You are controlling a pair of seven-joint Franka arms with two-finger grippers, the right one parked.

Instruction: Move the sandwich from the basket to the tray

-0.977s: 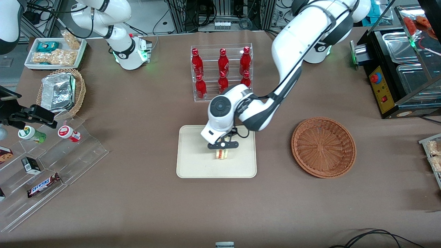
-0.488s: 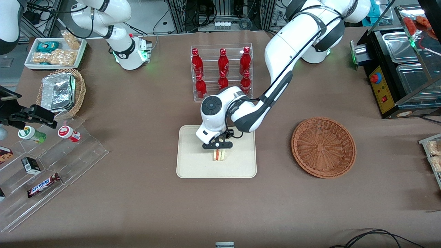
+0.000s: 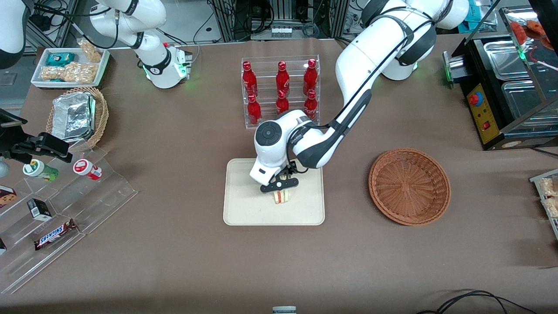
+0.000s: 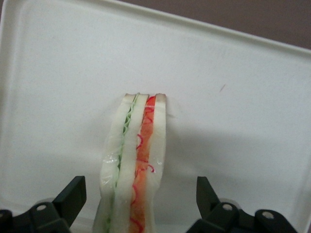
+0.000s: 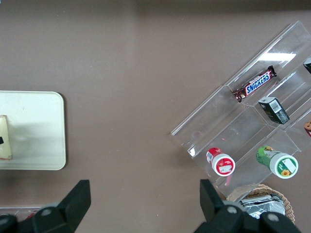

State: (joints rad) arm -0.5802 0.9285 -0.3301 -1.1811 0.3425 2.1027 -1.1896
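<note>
Sandwich (image 4: 133, 165) on tray (image 3: 244, 209), gripper (image 3: 279, 185) above, fingers (image 4: 73, 194) spread

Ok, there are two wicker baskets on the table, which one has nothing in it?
The reddish-brown basket beside the tray sits empty. The paler basket holds foil containers. The gripper hovers over the sandwich, fingers open.

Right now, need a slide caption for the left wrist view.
Open gripper astride the sandwich standing on edge on the tray.
</note>
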